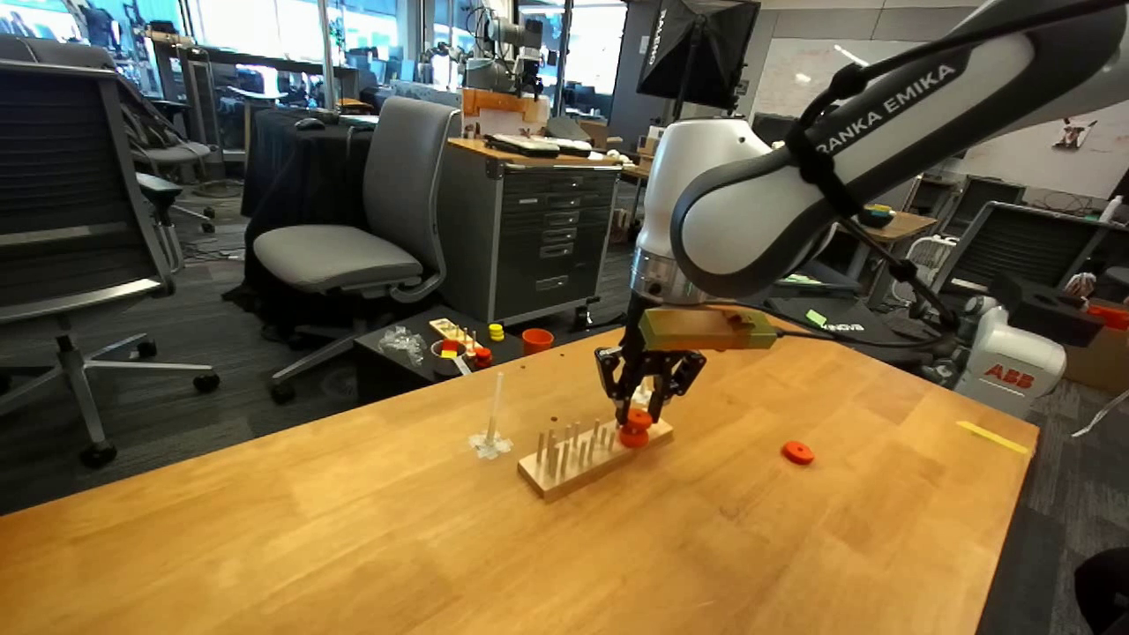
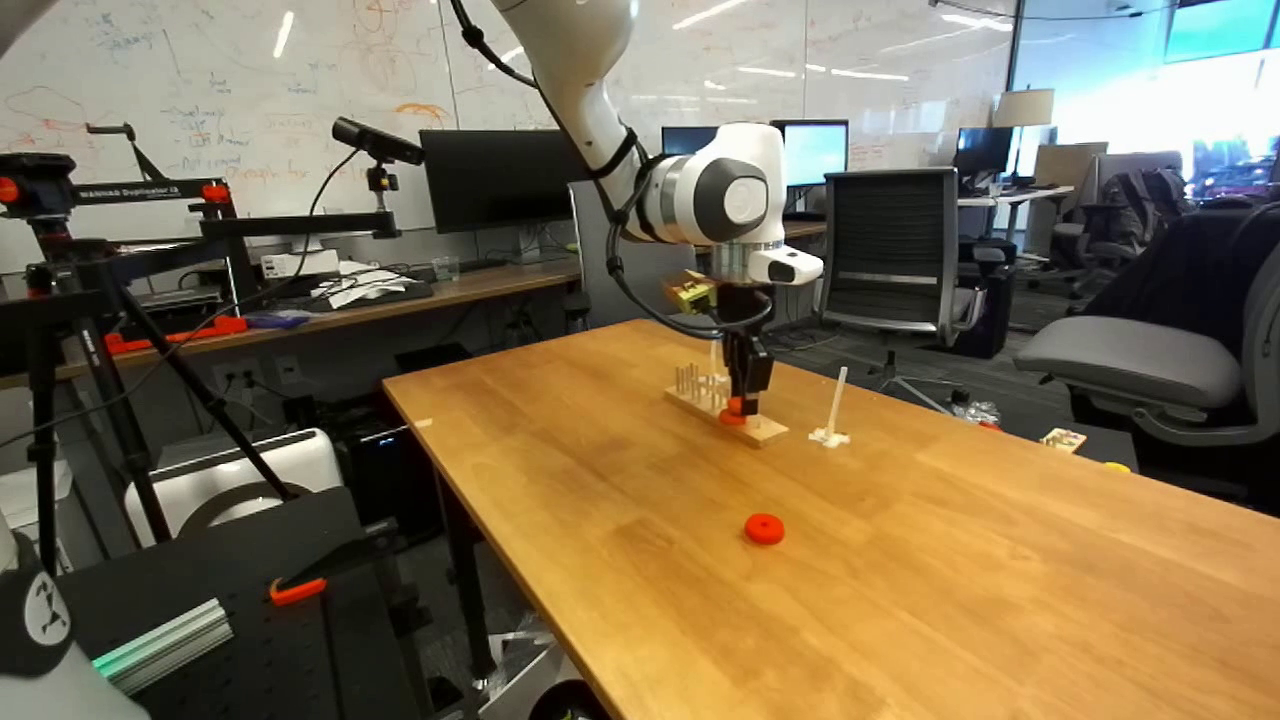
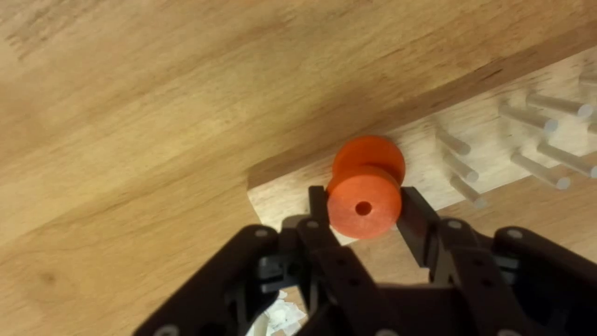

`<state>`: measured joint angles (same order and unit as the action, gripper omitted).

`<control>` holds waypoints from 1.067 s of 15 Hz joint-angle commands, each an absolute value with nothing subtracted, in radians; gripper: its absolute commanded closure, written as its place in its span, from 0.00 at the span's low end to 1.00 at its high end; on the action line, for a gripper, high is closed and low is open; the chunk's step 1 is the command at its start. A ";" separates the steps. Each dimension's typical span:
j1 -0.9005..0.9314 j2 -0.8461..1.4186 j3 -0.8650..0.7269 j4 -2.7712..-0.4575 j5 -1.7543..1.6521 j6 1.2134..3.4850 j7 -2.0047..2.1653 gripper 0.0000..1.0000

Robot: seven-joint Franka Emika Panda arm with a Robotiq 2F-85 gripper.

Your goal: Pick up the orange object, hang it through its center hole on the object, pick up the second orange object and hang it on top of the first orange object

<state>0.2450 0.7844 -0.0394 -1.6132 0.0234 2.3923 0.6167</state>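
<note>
My gripper [image 1: 639, 418] is low over one end of the pale wooden rack [image 1: 573, 481]; in the wrist view its fingers [image 3: 366, 190] are shut on the sides of an orange disc [image 3: 364, 226]. The held disc's centre hole looks dark, with no peg end showing in it. Another orange disc [image 3: 368, 151] sits on the rack just beneath it, also visible in both exterior views [image 1: 632, 438] [image 2: 733, 417]. I cannot tell whether the two touch. The peg under them is hidden. A third orange disc [image 1: 798, 452] lies flat on the table, also in an exterior view [image 2: 764, 529].
Several thin pegs [image 3: 536, 170] rise from the rack beside the discs. A thin standalone upright [image 1: 496, 410] is taped to the table near the rack. Another upright [image 2: 713, 357] stands behind the rack. The wooden table's [image 2: 900, 580] edges run along both sides.
</note>
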 commanded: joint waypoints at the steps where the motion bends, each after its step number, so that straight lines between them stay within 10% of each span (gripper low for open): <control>1: 0.222 0.811 -0.022 -1.558 0.052 2.351 0.576 0.82; 16: 0.315 0.728 0.012 -1.608 0.064 2.334 0.643 0.82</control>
<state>0.3093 0.7590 0.0105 -1.5922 0.0493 2.3595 0.6244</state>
